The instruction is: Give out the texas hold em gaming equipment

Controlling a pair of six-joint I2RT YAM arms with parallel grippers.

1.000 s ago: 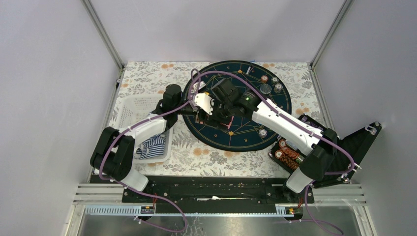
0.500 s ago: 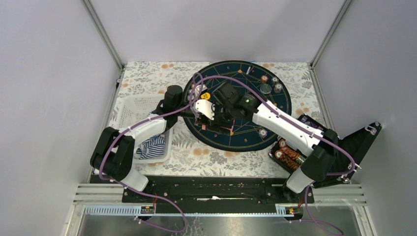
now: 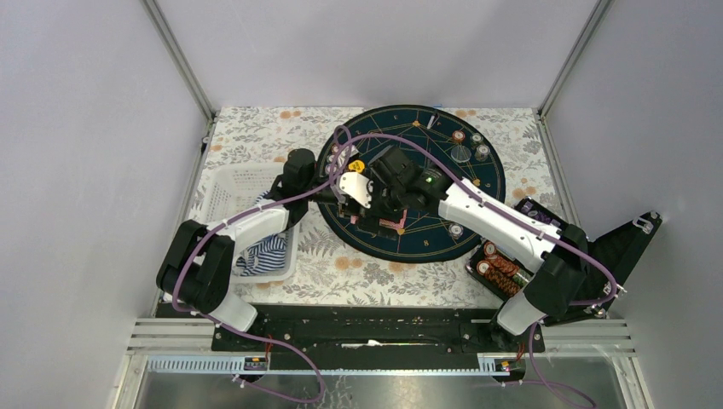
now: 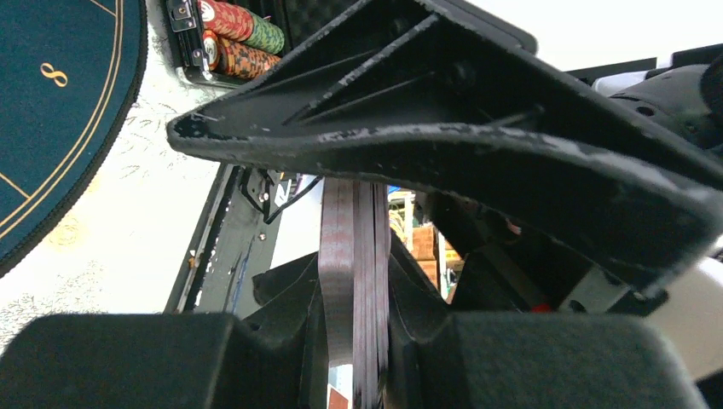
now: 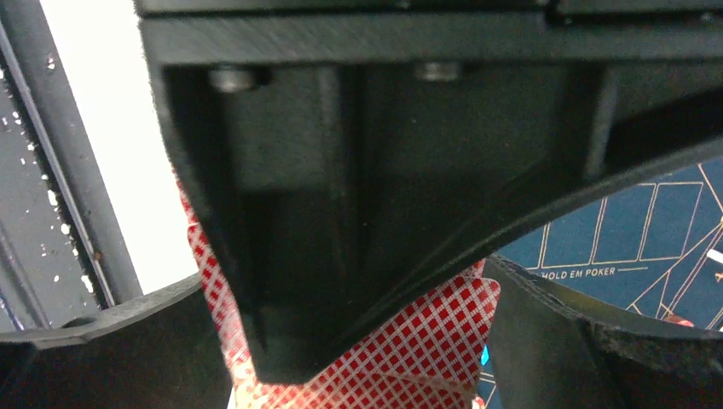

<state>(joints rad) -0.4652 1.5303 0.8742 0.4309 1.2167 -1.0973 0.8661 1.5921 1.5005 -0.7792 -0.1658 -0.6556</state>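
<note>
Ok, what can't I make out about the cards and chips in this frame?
- Card count: left wrist view shows the cards edge-on, blurred, in the left hand.
- Card faces: right wrist view shows only red backs, a black part covering most.
- Chips in the case: cut by the left wrist view's top edge.

Cards [image 5: 409, 358]: smooth paper. Round mat [image 4: 51, 102]: matt cloth. Basket [image 3: 223, 183]: white plastic.
</note>
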